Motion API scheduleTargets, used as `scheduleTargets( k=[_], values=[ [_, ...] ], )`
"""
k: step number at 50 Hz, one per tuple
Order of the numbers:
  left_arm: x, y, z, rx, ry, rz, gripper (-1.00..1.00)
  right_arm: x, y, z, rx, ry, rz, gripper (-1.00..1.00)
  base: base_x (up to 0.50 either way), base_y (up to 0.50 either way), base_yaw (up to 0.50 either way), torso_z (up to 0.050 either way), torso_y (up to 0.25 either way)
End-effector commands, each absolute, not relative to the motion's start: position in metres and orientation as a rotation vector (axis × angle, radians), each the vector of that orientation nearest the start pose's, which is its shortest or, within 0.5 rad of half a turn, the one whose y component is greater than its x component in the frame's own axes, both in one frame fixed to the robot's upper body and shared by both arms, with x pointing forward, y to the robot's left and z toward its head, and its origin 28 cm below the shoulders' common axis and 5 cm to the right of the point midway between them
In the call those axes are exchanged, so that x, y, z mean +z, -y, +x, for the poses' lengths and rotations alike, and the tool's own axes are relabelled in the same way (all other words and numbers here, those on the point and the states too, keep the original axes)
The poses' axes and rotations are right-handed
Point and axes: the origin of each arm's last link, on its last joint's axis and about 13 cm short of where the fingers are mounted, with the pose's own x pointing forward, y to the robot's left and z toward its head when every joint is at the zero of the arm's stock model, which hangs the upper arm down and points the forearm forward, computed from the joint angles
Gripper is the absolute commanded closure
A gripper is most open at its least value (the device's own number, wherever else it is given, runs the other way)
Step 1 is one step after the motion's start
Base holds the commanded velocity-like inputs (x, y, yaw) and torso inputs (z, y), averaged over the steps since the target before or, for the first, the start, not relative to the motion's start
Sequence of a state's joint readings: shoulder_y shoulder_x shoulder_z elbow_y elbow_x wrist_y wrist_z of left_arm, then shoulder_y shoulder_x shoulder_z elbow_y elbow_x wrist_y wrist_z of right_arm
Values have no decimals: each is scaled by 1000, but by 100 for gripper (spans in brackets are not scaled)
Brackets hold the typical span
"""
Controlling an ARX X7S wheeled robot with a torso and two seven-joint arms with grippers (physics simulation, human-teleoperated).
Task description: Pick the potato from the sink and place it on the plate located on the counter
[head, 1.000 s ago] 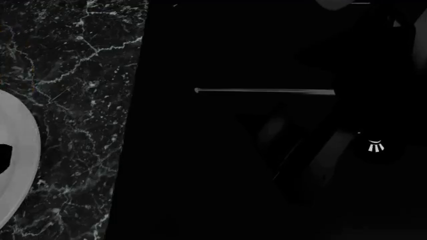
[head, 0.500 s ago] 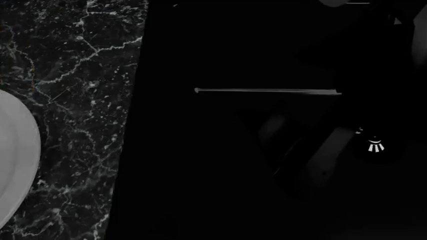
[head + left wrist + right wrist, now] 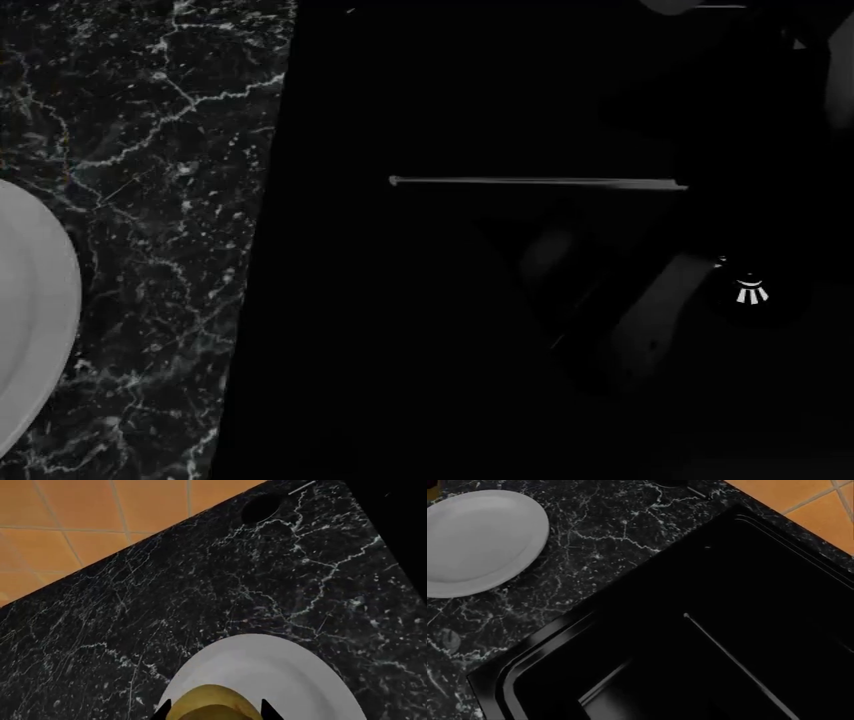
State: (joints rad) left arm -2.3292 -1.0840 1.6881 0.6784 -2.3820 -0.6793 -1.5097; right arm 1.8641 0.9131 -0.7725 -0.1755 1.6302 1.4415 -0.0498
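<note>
The yellow-tan potato (image 3: 212, 704) sits between the two black fingertips (image 3: 164, 711) of my left gripper (image 3: 215, 712), which is shut on it. It hangs over the near part of the white plate (image 3: 280, 670); I cannot tell whether it touches the plate. The plate (image 3: 30, 320) lies on the black marble counter (image 3: 160, 150), left of the black sink (image 3: 441, 90), and also shows in the right wrist view (image 3: 480, 540). My right arm (image 3: 654, 320) hovers dimly over the sink's right side. Its jaws are lost in the dark.
A thin pale ridge line (image 3: 534, 181) crosses the sink basin (image 3: 707, 630). A round dark hole (image 3: 260, 509) marks the counter near its far edge. Orange wall tiles (image 3: 100, 510) lie beyond the counter's edge, and show in the right wrist view too (image 3: 814, 505).
A black bit of my left gripper over the plate's edge in the head view has gone out of view to the left. The right arm has drifted slightly right.
</note>
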Motion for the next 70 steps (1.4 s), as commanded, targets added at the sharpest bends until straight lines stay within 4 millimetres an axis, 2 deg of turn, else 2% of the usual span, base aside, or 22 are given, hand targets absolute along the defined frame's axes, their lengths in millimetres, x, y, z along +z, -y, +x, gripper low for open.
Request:
scheduleTargets(
  k=[1,14,48,68,69,70],
  values=[
    [330,-235,147,235,-349,396,100,394,179,224,742,-272,-482,-100,0,0,0,0,0],
    [313,-240,157,233,-405,384,100,394,180,224,738,-274,-484,-100,0,0,0,0,0],
    [285,-240,168,195,-508,390,100,394,180,223,731,-279,-488,-100,0,0,0,0,0],
    [279,-237,167,173,-539,390,100,394,181,219,732,-279,-488,-100,0,0,0,0,0],
    [279,-237,166,172,-539,390,-100,394,181,219,733,-278,-487,-100,0,0,0,0,0],
    [278,-237,166,172,-539,389,-100,394,181,218,732,-279,-489,-100,0,0,0,0,0]
  ],
)
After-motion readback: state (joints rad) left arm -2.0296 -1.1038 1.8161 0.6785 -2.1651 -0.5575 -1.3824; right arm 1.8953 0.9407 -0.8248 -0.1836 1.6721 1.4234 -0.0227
